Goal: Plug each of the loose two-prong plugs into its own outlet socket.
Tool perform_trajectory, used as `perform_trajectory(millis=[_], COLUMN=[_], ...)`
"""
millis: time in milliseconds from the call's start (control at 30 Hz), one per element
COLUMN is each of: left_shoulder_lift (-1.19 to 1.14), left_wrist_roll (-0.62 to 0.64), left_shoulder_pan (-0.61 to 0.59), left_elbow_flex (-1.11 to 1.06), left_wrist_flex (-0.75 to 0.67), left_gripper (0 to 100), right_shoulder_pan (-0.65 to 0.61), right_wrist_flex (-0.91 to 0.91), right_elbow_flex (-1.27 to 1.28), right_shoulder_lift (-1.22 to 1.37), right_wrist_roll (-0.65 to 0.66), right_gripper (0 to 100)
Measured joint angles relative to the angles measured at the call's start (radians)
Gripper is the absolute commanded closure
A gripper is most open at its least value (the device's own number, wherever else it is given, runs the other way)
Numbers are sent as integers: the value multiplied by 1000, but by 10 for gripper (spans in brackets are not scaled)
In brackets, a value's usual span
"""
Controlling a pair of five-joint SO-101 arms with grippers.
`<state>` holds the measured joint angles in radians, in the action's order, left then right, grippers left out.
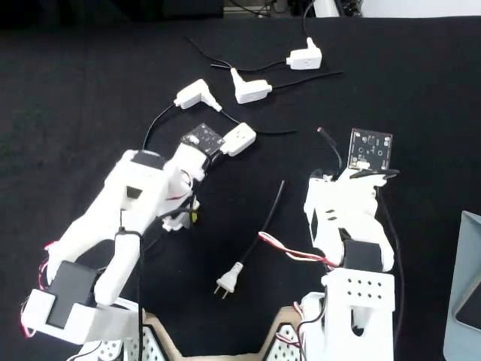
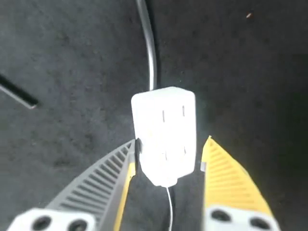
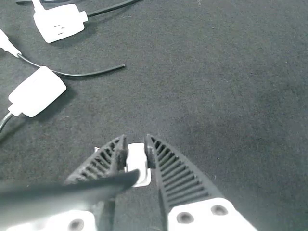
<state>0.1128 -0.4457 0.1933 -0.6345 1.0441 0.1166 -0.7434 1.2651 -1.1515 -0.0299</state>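
Note:
My left gripper (image 2: 172,141) is part open around a white outlet socket (image 2: 163,137), which has two pairs of slots facing up; its grey and yellow fingers stand at the block's sides. From above, that socket (image 1: 239,139) is hidden under the left gripper. My right gripper (image 3: 135,142) is shut on a small white plug (image 3: 137,168), with a black cord (image 3: 72,190) crossing in front. A loose two-prong plug (image 1: 228,282) with a black cord lies between the arms. Four other white sockets (image 1: 197,94), (image 1: 252,90), (image 1: 304,56) lie farther back.
Thin black cords trail from the sockets across the back of the table (image 1: 421,83). A grey object (image 1: 466,293) stands at the right edge. The right wrist view shows two sockets (image 3: 60,21), (image 3: 36,91) beyond the fingers.

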Motion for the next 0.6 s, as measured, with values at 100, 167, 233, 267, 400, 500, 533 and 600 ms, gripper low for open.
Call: perform_trajectory(millis=[100,167,233,267,400,500,533,600], left_shoulder_lift=[0,0,2,2,3,20,31,63], left_wrist_roll=[2,2,3,2,-2,28,40,54], left_shoulder_pan=[0,6,21,35,89,121,132,161], left_elbow_flex=[-74,-112,-132,-137,-146,-155,-161,-173], left_wrist_flex=[-87,-127,-153,-157,-163,-164,-166,-160], left_gripper=[814,841,848,849,848,847,847,827], right_shoulder_pan=[0,-9,-26,-32,-40,-40,-40,-40], right_wrist_flex=[0,0,0,0,0,0,0,0], right_elbow_flex=[0,0,5,6,8,8,8,8], right_shoulder_lift=[0,0,0,0,0,0,0,0], right_wrist_roll=[0,0,0,0,0,0,0,0], right_gripper=[987,987,987,987,987,987,987,987])
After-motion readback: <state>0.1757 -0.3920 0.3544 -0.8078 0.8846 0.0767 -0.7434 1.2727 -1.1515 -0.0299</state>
